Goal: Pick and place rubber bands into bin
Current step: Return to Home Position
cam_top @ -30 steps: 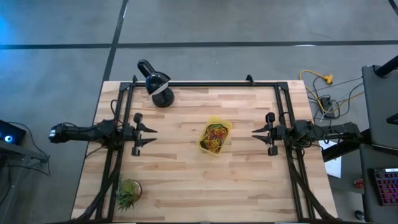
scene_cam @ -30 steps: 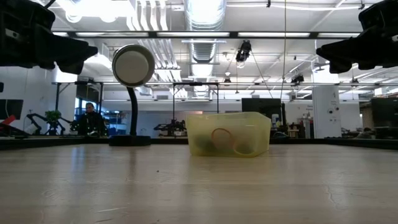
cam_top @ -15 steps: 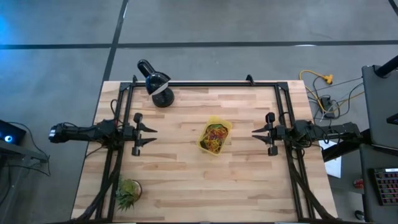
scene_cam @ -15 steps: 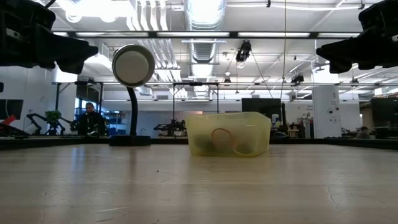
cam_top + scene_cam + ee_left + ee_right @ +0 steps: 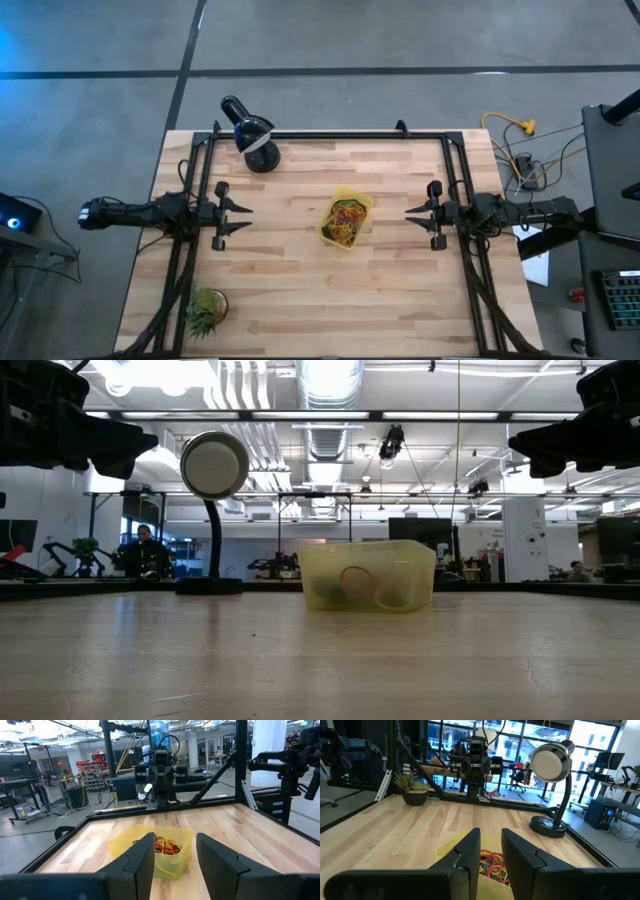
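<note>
Bands piled in the bin, mid-surface. They look light and floppy, best pinched on one strand. Left gripper and right gripper hang at opposite sides, fingers apart, empty.

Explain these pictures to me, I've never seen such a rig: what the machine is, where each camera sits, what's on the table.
It is a robot with two dark arms at a wooden table, each ending in two fingers for grasping. One picture looks straight down: the left gripper is at the table's left, the right gripper at its right, both open and holding nothing. Another looks level across the tabletop; two come from cameras on the wrists, looking past each arm's own fingers. Between the arms stands a small yellow bin holding coloured rubber bands. A black lamp stands near the back edge, a small green plant near a corner on the left arm's side.
</note>
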